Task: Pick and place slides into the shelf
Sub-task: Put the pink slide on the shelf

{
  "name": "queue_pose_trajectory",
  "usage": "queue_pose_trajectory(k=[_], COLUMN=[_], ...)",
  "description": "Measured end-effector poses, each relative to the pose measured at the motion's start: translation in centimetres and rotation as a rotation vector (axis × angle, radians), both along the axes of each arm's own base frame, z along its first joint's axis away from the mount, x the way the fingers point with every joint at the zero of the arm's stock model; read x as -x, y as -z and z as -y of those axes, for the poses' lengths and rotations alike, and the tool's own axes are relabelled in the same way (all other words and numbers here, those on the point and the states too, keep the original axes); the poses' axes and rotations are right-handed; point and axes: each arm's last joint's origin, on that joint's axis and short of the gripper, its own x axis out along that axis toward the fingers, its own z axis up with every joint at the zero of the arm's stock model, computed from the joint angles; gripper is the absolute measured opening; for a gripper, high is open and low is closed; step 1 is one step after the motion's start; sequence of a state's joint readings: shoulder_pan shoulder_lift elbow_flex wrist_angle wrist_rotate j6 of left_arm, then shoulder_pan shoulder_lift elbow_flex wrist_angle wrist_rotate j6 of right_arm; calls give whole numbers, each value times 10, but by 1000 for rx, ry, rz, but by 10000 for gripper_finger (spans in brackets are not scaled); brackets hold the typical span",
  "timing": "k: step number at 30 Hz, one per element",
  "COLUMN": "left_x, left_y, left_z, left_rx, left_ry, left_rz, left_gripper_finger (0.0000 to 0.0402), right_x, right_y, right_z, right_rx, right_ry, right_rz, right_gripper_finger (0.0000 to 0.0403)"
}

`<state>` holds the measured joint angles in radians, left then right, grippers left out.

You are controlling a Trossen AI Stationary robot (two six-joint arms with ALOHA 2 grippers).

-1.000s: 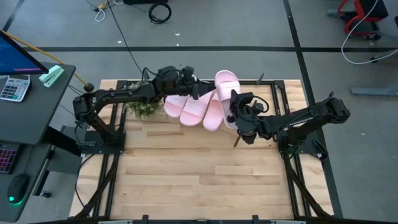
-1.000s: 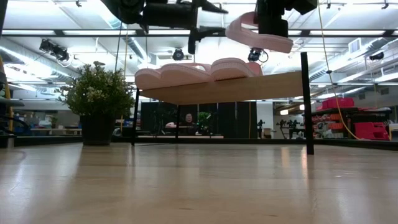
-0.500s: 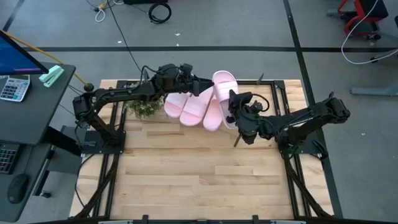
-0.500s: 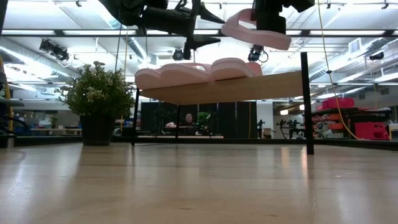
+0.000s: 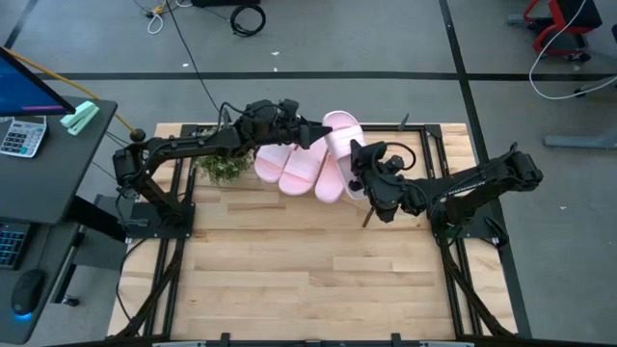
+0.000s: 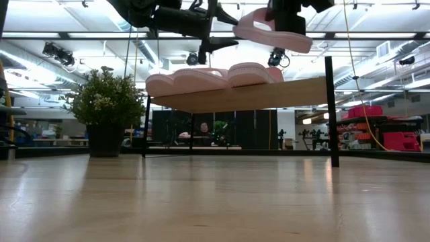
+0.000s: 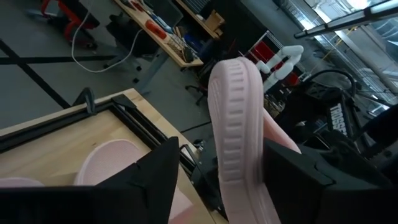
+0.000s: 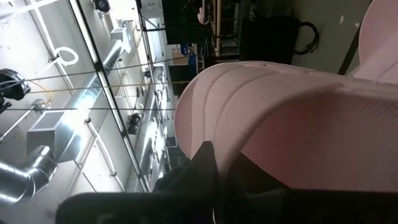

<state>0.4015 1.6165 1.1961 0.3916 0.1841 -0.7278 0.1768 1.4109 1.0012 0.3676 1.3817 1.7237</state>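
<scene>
right claw (image 5: 359, 160) grips a slide (image 5: 339, 131); left claw (image 5: 310, 132) apparently straddles it.

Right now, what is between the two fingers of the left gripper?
In the left wrist view, the raised pink slide stands edge-on between the left gripper's open fingers.

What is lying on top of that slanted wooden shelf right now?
Three pink slides lie side by side on the shelf. A fourth slide hangs above them, gripped by the right gripper, with the left gripper open around it. The slides and arms hide most of the board's top.
</scene>
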Motion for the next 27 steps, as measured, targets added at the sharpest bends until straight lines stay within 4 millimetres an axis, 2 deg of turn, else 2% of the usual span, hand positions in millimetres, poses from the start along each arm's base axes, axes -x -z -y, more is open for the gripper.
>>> queue_pose_trajectory(k=[7,14,27], left_x=[0,0,0], left_y=[-1,-1,0], left_z=[0,0,-1], left_rx=[-8,-9,-34], left_ry=[-12,-17,-21], left_rz=[4,4,-3], left_gripper_finger=[151,58,60], right_x=[-1,-2,-5], right_y=[0,0,0], right_z=[0,1,0], right_rx=[5,8,23], right_ry=[-22,-64,-185], right_rz=[-18,-27,-62], right_gripper_finger=[8,19,101])
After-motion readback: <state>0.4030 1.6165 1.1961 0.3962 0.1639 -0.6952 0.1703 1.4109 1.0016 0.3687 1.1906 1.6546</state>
